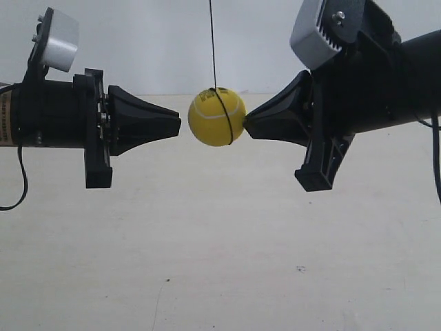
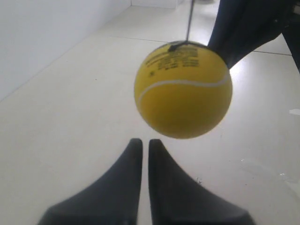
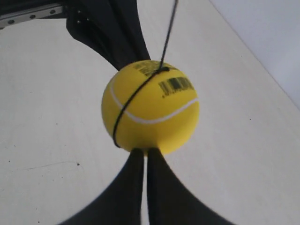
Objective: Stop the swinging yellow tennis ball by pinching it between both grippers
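Exterior view: one yellow tennis ball (image 1: 217,116), with a white seam and a dark band, hangs on one thin string (image 1: 212,41) between two black grippers. The right gripper (image 1: 248,125) touches it and the left gripper (image 1: 176,125) is just short of it. Left wrist view: the ball (image 2: 183,91) shows black print near its top. The left gripper (image 2: 145,143) has its jaws closed to a slit, gripping nothing. Right wrist view: the ball (image 3: 150,110) shows a barcode. The right gripper (image 3: 145,152) has its jaws likewise nearly together, tips against the ball.

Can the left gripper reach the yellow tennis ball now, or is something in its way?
Probably yes: only an empty gap lies between the left gripper and the yellow tennis ball.
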{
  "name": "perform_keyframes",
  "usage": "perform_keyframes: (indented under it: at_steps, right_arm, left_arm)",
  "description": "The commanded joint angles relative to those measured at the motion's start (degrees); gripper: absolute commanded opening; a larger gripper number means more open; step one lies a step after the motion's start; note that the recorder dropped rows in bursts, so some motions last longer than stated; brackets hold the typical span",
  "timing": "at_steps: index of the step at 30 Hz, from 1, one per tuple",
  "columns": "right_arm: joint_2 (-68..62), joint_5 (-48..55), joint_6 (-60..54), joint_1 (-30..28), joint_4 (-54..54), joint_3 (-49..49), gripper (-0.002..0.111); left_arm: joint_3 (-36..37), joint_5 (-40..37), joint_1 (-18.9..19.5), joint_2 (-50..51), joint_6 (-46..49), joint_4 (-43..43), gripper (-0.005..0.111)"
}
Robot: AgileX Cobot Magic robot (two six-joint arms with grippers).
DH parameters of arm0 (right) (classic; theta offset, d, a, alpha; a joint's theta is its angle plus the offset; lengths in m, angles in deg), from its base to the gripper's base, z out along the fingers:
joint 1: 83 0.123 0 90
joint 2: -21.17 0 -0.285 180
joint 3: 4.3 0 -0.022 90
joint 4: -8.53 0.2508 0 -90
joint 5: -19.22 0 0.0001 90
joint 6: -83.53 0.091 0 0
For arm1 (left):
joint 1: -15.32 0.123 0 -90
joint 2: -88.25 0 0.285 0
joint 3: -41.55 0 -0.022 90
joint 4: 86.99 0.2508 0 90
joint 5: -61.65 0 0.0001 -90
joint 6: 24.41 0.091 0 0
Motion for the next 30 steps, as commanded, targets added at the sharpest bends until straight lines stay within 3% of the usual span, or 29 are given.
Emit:
perform_keyframes:
  at_steps: [1,30]
  right_arm:
    - [0.1,0.8,-1.2,-0.4,1.5,-0.1,0.0]
    - [0.1,-0.5,-4.5,-0.4,4.4,-0.1,0.0]
  left_arm:
    - [-0.6,0.9,0.2,0.0,-0.6,-0.8,0.005]
    - [-0.7,0.9,0.2,0.0,-0.1,-1.3,0.005]
